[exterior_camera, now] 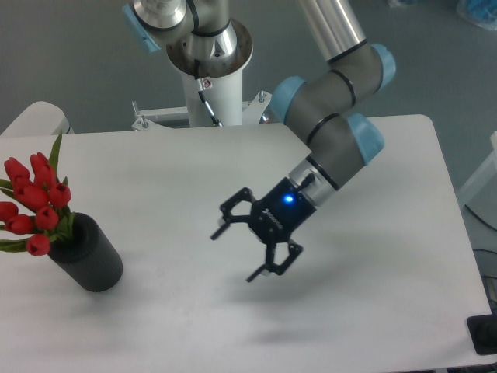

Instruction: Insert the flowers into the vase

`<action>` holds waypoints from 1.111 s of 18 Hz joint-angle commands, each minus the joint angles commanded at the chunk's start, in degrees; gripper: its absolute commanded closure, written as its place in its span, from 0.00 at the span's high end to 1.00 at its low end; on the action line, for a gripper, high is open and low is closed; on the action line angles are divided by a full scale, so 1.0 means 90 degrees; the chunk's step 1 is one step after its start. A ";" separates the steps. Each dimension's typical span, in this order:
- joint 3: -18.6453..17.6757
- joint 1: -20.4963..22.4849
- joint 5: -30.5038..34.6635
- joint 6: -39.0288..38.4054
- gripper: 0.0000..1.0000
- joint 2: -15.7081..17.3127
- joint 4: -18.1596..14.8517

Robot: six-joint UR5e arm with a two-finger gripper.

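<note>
**A:** so where's the bunch at right now?

**B:** the flowers point(33, 203) are sitting in the vase point(89, 255), over at the left edge of the table point(186, 171). Red buds sticking up and out to the left of the rim, a couple of green leaves poking out too. Stems are down inside the bore, can't see them. The vase itself is a black cylinder and it looks tilted from here, top leaning left.

**A:** and the arm?

**B:** the gripper point(239, 253) is out near the middle of the table, well apart from the vase, hanging above the surface. Fingers spread wide, nothing between them. There's a blue light glowing on the wrist.

**A:** what about the rest of the setup?

**B:** white tabletop with rounded corners, soft shadow point(256, 330) under the gripper. The arm's white base column point(208, 89) is mounted behind the back edge. Grey floor point(70, 54) around everything, and some dark object point(484, 334) at the bottom right corner, can't tell what.
</note>
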 joint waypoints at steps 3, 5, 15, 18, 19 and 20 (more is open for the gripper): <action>0.0147 -0.0078 0.1124 0.0010 1.00 -0.0068 0.0000; 0.0245 -0.0088 0.1526 0.0029 1.00 -0.0069 -0.0010; 0.0898 -0.0371 0.3634 0.0195 1.00 -0.0273 -0.0672; 0.1357 -0.0605 0.4347 0.0264 1.00 -0.0449 -0.1345; 0.1455 -0.0702 0.4630 0.0273 1.00 -0.0488 -0.1464; 0.1495 -0.0771 0.4884 0.0302 1.00 -0.0537 -0.1504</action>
